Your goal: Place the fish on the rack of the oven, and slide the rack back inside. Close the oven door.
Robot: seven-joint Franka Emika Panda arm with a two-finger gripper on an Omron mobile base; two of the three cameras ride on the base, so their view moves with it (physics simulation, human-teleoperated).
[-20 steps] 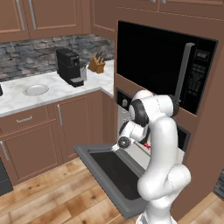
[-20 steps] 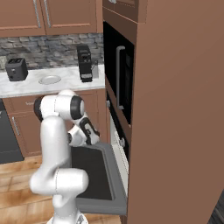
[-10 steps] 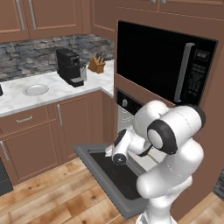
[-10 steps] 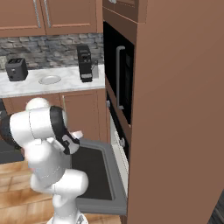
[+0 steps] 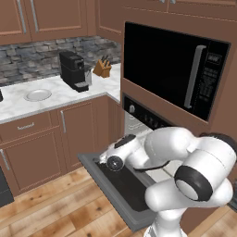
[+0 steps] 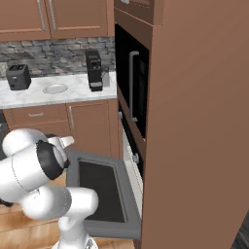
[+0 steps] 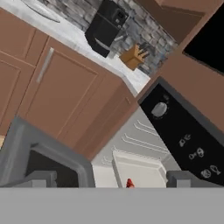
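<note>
In the hand view, the red-orange fish (image 7: 130, 183) peeks up at the bottom edge, lying on the light-grey rack (image 7: 140, 168) at the mouth of the black oven (image 7: 183, 131). The oven door (image 5: 121, 187) hangs open and flat, its grey frame also at the hand view's lower left (image 7: 48, 151). My gripper (image 7: 111, 180) is open, its fingertips (image 7: 38, 178) far apart with nothing between them. It hovers above the door's left part (image 5: 104, 159), back from the cavity, and sticks out past the arm in the right base view (image 6: 67, 141).
The black microwave (image 5: 176, 65) with its vertical silver handle sits above the oven. On the marble counter (image 5: 55, 95) to the left stand a coffee machine (image 5: 73, 70), a knife block (image 5: 102, 68) and a white plate (image 5: 38, 95). Brown cabinet doors (image 7: 65, 92) flank the oven.
The arm has swung round, its elbow now low at the right. The hand has pulled back from the oven front, leftward and down over the open door.
</note>
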